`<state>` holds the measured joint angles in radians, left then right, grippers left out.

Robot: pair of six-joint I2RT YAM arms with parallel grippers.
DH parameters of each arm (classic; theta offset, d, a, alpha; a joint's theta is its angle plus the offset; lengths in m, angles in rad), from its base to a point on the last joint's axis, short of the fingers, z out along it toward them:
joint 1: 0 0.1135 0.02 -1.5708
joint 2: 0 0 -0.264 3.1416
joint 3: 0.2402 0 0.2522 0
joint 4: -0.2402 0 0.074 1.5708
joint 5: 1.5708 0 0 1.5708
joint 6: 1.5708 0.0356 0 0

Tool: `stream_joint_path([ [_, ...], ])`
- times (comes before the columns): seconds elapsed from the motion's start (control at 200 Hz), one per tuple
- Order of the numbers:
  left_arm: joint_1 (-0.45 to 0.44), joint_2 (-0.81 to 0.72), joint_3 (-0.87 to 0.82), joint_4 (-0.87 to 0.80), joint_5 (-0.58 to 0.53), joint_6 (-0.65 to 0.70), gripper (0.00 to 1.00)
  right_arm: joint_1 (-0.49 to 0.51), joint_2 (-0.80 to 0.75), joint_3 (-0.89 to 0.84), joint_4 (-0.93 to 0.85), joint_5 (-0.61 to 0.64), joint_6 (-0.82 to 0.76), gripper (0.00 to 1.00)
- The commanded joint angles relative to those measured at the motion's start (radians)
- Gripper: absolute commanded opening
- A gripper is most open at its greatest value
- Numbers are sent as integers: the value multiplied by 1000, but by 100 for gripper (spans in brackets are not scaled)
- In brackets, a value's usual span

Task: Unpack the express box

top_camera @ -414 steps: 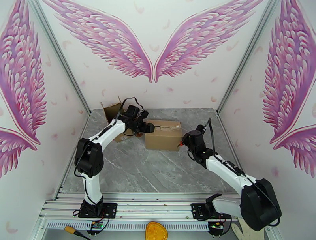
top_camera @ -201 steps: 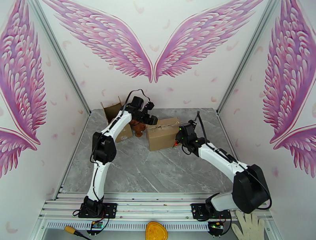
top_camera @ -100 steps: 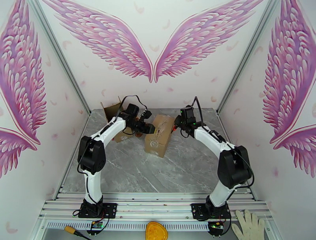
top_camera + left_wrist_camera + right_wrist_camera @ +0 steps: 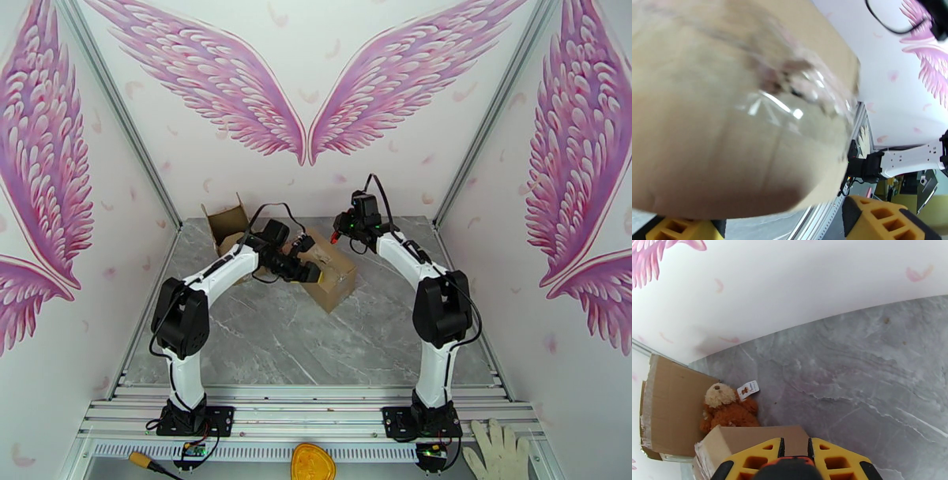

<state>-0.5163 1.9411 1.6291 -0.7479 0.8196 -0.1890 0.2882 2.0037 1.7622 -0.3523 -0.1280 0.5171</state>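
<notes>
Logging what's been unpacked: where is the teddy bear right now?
Right wrist view, lower left: the teddy bear sits on the grey table beside the opened carton, behind the taped box.

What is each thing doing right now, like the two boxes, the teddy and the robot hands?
taped box: sealed with tape, sitting askew on the table.
open box: flaps up, open, in the back left corner.
teddy bear: out on the table, beside the open box.
left gripper: jaws wide, up against the taped box.
right gripper: shut on a small red thing, raised near the back wall.
</notes>
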Motion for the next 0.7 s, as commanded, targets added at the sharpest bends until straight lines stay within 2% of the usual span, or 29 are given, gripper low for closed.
stream_joint_path([
  [0.0,-14,-47,7,4,11,22,82,1,11,99,-91,-21,-92,0],
  [0.095,-20,-59,32,-72,-38,93,83,-18,-4,133,-155,56,-130,0],
  [0.22,-34,-107,53,-155,-115,233,84,-68,-76,99,-145,120,-114,0],
  [0.38,-51,-214,39,-175,-215,493,84,-123,-223,-30,-68,167,-53,0],
  [0.46,-56,-276,-7,-110,-244,656,86,-129,-320,-139,-21,187,-17,0],
  [0.57,-64,-343,-103,55,-289,899,94,-130,-482,-329,35,235,57,0],
  [0.695,-65,-355,-175,223,-345,1092,99,-129,-665,-535,68,275,131,0],
])
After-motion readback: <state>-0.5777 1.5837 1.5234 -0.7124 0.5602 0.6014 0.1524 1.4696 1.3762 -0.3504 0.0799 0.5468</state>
